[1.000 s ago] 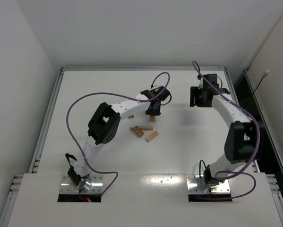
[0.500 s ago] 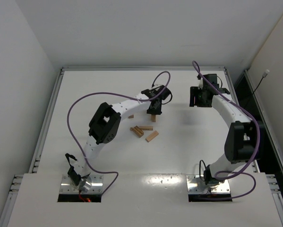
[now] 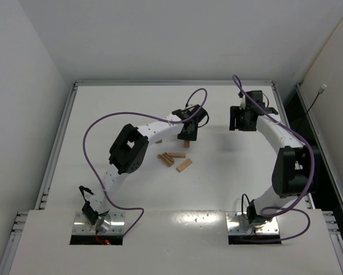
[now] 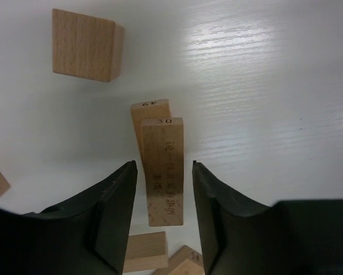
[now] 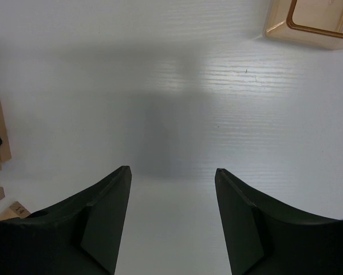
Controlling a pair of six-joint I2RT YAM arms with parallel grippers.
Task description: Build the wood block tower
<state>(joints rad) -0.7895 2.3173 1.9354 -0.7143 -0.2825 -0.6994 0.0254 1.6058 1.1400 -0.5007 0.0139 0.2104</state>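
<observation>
Left gripper (image 4: 164,167), fingers (image 4: 115,201) a sliver clear either side of bar 30 (image 4: 162,172), gripping nothing; bar 30 atop bar 49 (image 4: 150,109), the wood block tower (image 3: 186,144) so far, mid-table (image 3: 102,103), liable to topple if brushed on withdrawal; right gripper (image 5: 171,175) wide, empty; count: two stacked bars, one cube (image 4: 85,44), at least four loose blocks (image 4: 145,252), one tray (image 5: 311,23).

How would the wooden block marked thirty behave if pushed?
The block marked 30 looks like solid wood: probably stiff and light. Flat faces suggest sliding, not rolling. It seems stacked on block 49; a nudge might dislodge it.
</observation>
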